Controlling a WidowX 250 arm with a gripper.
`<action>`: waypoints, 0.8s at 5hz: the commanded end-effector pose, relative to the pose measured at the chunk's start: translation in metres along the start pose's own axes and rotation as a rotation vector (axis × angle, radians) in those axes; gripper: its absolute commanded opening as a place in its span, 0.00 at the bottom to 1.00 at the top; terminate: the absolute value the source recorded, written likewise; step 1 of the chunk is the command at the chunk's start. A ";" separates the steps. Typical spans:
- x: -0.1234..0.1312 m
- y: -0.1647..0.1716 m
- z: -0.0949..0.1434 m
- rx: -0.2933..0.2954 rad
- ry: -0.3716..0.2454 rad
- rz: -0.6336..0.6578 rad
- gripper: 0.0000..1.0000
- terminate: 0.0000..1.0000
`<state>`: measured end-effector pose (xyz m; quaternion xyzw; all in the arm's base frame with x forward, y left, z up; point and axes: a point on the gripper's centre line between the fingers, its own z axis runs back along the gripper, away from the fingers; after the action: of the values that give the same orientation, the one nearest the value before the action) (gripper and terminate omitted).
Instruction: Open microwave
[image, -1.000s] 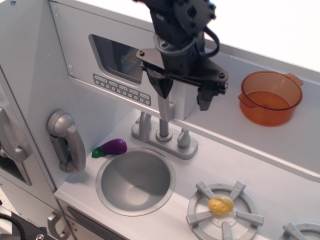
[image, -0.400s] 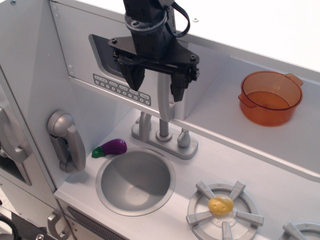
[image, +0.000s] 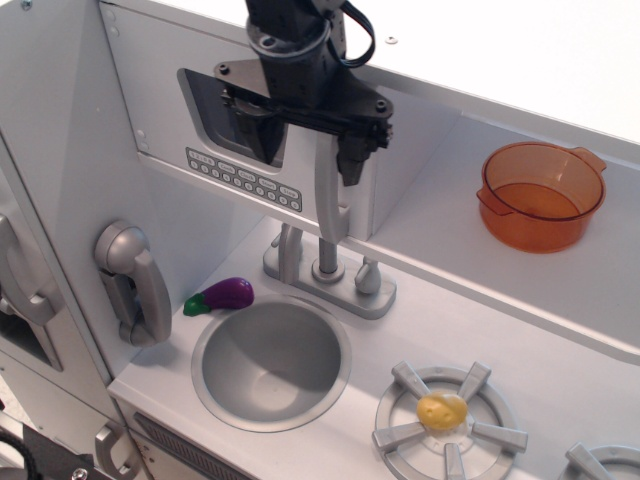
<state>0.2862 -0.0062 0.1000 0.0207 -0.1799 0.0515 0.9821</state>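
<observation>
The microwave (image: 160, 110) is a grey toy-kitchen cabinet at the upper left. Its door has a dark rounded window (image: 205, 105), a row of small buttons (image: 243, 179) and a long vertical grey handle (image: 330, 200) at its right edge. My black gripper (image: 308, 150) hangs in front of the door, open. One finger (image: 268, 140) is over the window and the other finger (image: 352, 160) is just right of the handle's top. The handle's upper end lies between the fingers. The door looks shut.
A grey phone handset (image: 133, 283) hangs on the left wall. A purple eggplant (image: 222, 295) lies beside the round sink (image: 270, 362). A faucet (image: 328, 270) stands behind the sink. An orange pot (image: 541, 194) sits on the shelf at right. A burner (image: 445, 415) holds a yellow object.
My gripper has moved left and up from the shelf side, and its fingers now straddle the top of the microwave handle. The door has not moved.
</observation>
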 end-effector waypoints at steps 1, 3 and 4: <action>0.016 0.000 0.002 -0.040 -0.035 -0.014 0.00 0.00; 0.013 0.002 0.005 -0.084 -0.051 -0.052 0.00 0.00; 0.000 0.007 0.008 -0.083 -0.061 -0.100 0.00 0.00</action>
<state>0.2734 -0.0013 0.0958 -0.0104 -0.1894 -0.0065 0.9818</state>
